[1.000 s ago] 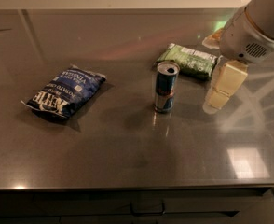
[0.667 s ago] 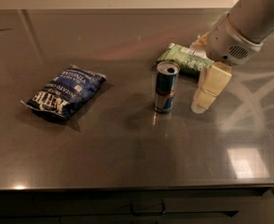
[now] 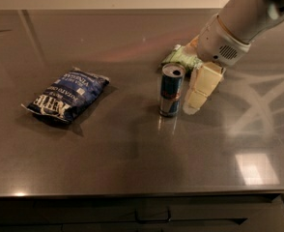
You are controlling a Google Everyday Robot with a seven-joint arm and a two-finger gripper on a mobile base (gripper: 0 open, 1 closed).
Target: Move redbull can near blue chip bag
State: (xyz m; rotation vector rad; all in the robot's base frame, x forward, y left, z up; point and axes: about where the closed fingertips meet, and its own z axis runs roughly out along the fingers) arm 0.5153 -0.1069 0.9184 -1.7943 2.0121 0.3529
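**Gripper Right Next to the Can**

The redbull can (image 3: pixel 171 91) stands up straight on the dark table (image 3: pixel 132 168). The blue chip bag (image 3: pixel 67 94) lies flat at its 9 o'clock, well apart. The gripper (image 3: pixel 200 88) hangs low at the can's 3 o'clock, just beside it. It is wide open. A green packet (image 3: pixel 180 58) lies at the can's 12 o'clock.

Cream claw (image 3: pixel 192 104) beside blue-and-silver redbull can (image 3: pixel 171 92)
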